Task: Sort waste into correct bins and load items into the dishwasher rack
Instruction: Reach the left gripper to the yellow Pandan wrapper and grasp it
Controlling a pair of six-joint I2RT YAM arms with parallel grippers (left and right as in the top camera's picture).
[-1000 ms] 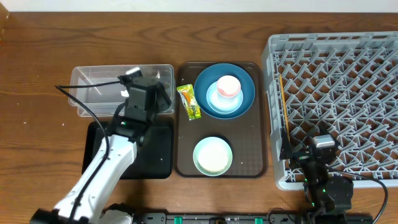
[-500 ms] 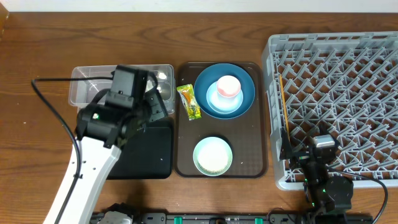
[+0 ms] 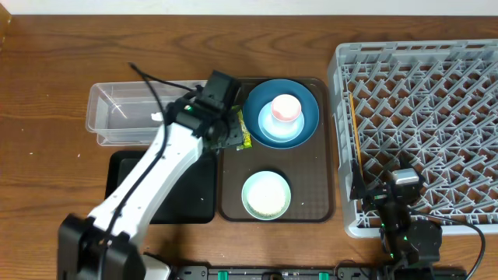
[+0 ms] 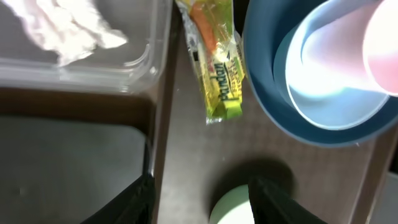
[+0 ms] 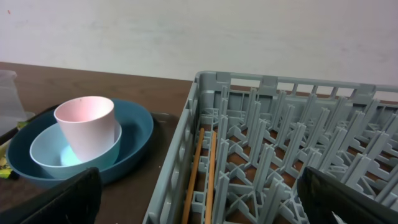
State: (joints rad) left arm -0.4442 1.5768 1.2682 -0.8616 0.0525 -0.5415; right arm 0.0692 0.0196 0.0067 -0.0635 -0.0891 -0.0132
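Perhaps a test lab, kitchen-style: wooden table (image 3: 47, 70), blank white wall (image 5: 186, 31), grey dishwasher rack (image 3: 412, 48).

The table is viewed from straight above by the overhead camera, from far enough that the clear tub (image 3: 117, 113), the brown tray (image 3: 229, 187) and most of the rack (image 3: 420, 117) are taken in. The left wrist view is taken at close range, steeply downward past the left pincer (image 4: 200, 200), whose fingers are seen at the lower edge. The right wrist view is aimed nearly level across the rack toward a pale wall (image 5: 199, 37), with the right pincer (image 5: 199, 205) filling the bottom corners. The dark-blue plate (image 4: 258, 87), ahead and right of the left pincer and ahead and left of the right one, is shared by all three views.
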